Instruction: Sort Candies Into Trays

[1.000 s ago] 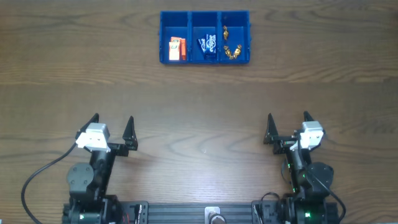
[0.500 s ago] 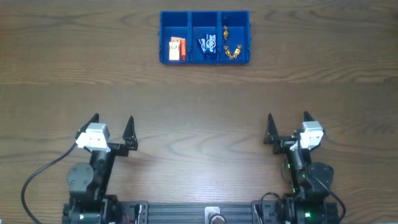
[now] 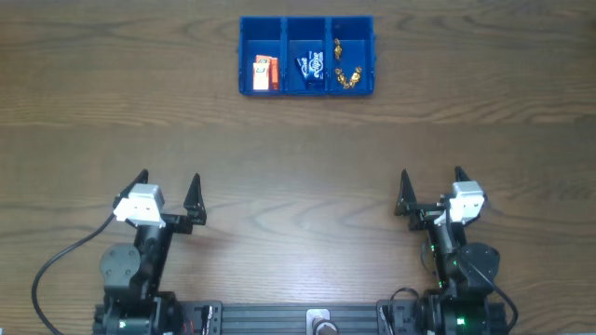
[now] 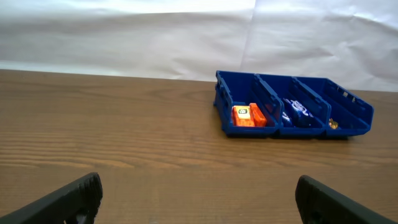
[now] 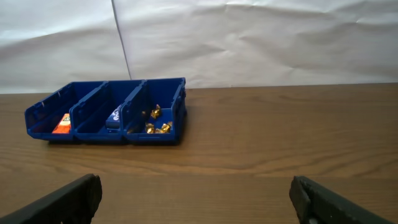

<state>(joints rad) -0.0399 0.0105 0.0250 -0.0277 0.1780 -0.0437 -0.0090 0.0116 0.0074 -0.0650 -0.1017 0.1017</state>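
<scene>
Stretching under the whole setup is a brown wood-grain table (image 3: 298,140), with the grain running side to side, and a plain white backdrop (image 4: 124,31) is hanging behind its far edge. The blue tray (image 3: 244,56) is sitting at the far side of the table, roughly centred between the two arms and well apart from both. Its long axis is lying left to right, in line with the grain, so its three compartments are lining up side by side with their open tops facing up. Orange candies (image 3: 266,73) are sitting in the left compartment, blue-wrapped candies (image 3: 310,67) in the middle one, and little gold candies (image 3: 346,73) are lying scattered in the right one. Down near the bases, the left gripper (image 3: 169,181) is hovering over bare table with its fingers spread wide and gripping nothing. The right gripper (image 3: 431,177) is doing the same on its side, jaws wide apart and nothing between them, both pointing toward the tray.
</scene>
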